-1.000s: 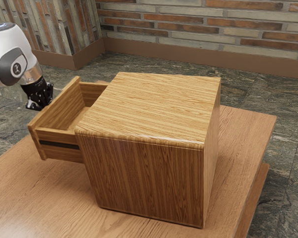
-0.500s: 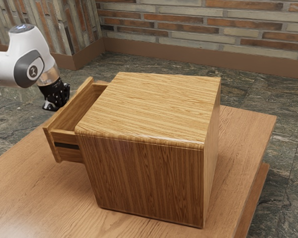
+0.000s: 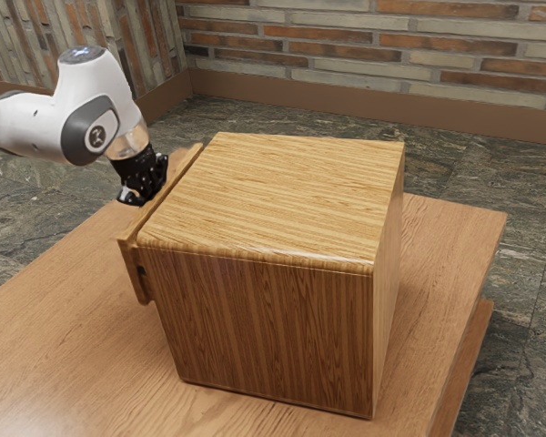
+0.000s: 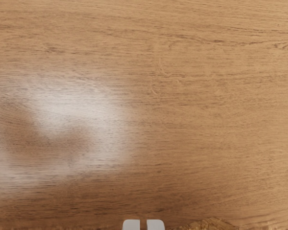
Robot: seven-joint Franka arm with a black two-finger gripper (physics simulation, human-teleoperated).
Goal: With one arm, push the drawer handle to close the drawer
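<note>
The wooden drawer (image 3: 134, 269), golden brown with lengthwise grain, is almost fully inside the boxy wooden cabinet (image 3: 264, 337). Its upright front panel (image 3: 160, 199) still stands a little proud of the cabinet at the exterior view's left, with 1 narrow gap between the 2. A dark strip (image 3: 142, 271) shows in that gap, on the side of the drawer. The cabinet has a pale, striped top, a darker side with vertical grain, and a rounded upper edge; it sits upright on the light brown wooden desk (image 3: 55, 337).

The white robot arm (image 3: 36, 123), with dark grey joint covers, comes in from the exterior view's left and bends downward. At its end, the black, jointed end effector (image 3: 141, 189) is tilted down at the outer face of the front panel, near its upper edge. It is just beside the panel; whether the 2 touch cannot be made out. I cannot tell whether the end effector is released or clenched.

The wrist view looks onto the desk's fine, brown grain, with a whitish glare (image 4: 81, 112) around a darker patch. At that view's lower edge are 2 small, pale grey, rounded blocks (image 4: 131, 224), side by side with a thin space between them.

Behind the desk lie a dark, veined stone floor (image 3: 455, 173), a brown baseboard (image 3: 346, 98) and a wall of grey and reddish bricks (image 3: 346, 41).
</note>
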